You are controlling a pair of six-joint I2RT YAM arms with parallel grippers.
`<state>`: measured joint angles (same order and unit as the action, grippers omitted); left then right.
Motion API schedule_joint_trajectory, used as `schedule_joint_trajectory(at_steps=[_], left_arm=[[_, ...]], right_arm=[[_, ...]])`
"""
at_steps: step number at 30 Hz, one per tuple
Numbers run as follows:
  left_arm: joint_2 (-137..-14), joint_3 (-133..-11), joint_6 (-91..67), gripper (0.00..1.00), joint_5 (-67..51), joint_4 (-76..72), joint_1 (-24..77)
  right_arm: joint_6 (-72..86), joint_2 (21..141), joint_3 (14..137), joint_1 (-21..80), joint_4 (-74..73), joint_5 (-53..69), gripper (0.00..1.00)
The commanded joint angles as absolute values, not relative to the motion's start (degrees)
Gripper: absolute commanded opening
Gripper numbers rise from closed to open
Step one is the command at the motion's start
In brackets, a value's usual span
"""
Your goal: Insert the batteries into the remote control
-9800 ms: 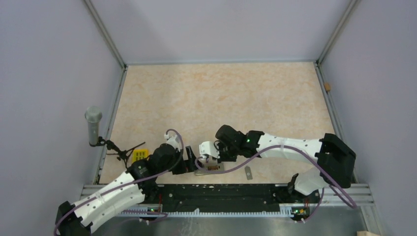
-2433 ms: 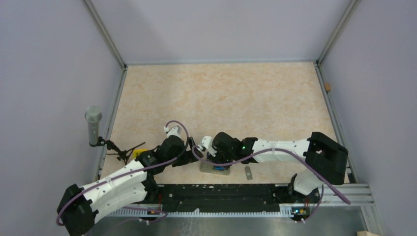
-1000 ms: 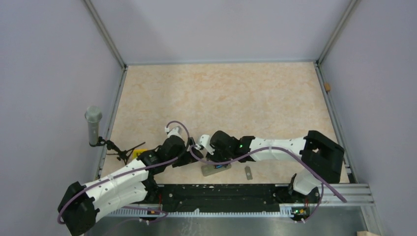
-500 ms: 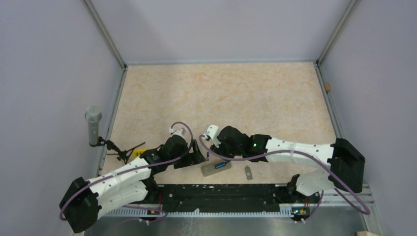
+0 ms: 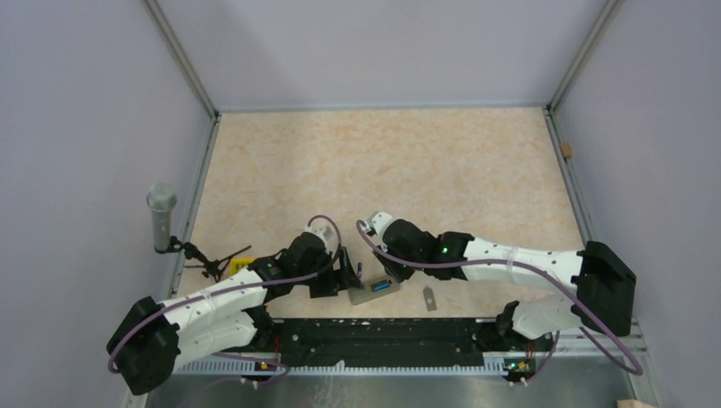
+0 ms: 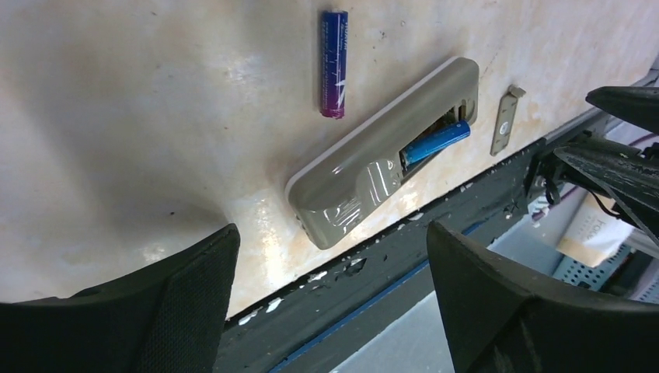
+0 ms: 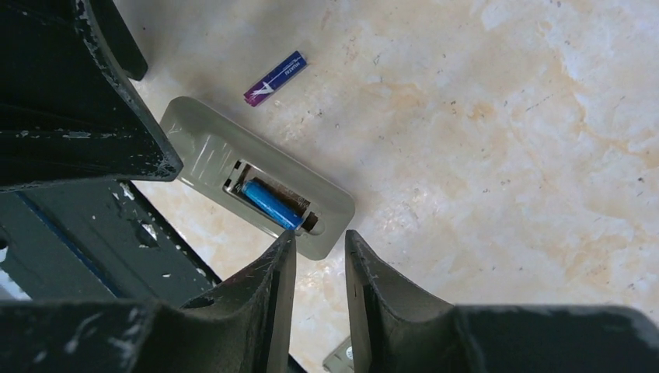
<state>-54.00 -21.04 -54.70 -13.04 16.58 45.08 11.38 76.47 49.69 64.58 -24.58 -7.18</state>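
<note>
Left wrist view: one battery (image 6: 435,142) inside remote control (image 6: 350,171), second battery (image 6: 334,64) loose nearby

Only print worth noting: the loose battery (image 6: 334,64) on the counter (image 6: 155,116) has white lettering along its blue-to-purple jacket, visible in both wrist views but too small to read. The second battery (image 6: 435,141), sitting in the remote (image 6: 365,167), shows no legible marking. A pale box (image 6: 598,233) at the left wrist view's right edge carries dark print, partly hidden and unreadable.
</note>
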Motion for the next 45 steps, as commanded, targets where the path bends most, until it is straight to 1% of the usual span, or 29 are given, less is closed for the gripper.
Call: schedule_joint_trajectory(at_steps=[1, 4, 10, 21, 26, 30, 41, 45], left_arm=[[-56.33, -19.0, -57.3, 0.87, -18.12, 9.49, 45.0], [-58.11, -17.86, -59.03, 0.84, -19.62, 6.04, 45.0], [-60.73, -16.8, -61.13, 0.81, -19.51, 2.7, 45.0], [-61.95, -17.85, -61.04, 0.71, -16.18, 3.75, 45.0], [-64.65, -18.35, -60.68, 0.63, -16.7, 2.42, 45.0], [-66.09, -18.99, -60.18, 0.6, -16.94, 2.23, 45.0], [-66.92, -19.45, -59.59, 0.5, -16.44, 2.86, 45.0], [-67.13, -19.25, -59.59, 0.49, -16.41, 2.64, 45.04]], right_arm=[[17.01, 73.92, 49.04, 63.92, -23.99, -6.26, 0.27], [18.15, 73.93, 48.75, 63.98, -23.99, -6.03, 0.26], [19.58, 73.9, 47.64, 63.83, -22.59, -5.12, 0.26], [22.83, 74.53, 45.18, 62.55, -20.02, -2.98, 0.26], [24.82, 76.3, 45.69, 61.55, -20.61, -1.89, 0.24], [25.49, 77.59, 45.68, 61.4, -19.96, -0.32, 0.22], [27.23, 79.04, 45.4, 60.97, -20.79, -0.29, 0.18], [27.9, 79.57, 45.37, 60.73, -21.39, -1.19, 0.17]])
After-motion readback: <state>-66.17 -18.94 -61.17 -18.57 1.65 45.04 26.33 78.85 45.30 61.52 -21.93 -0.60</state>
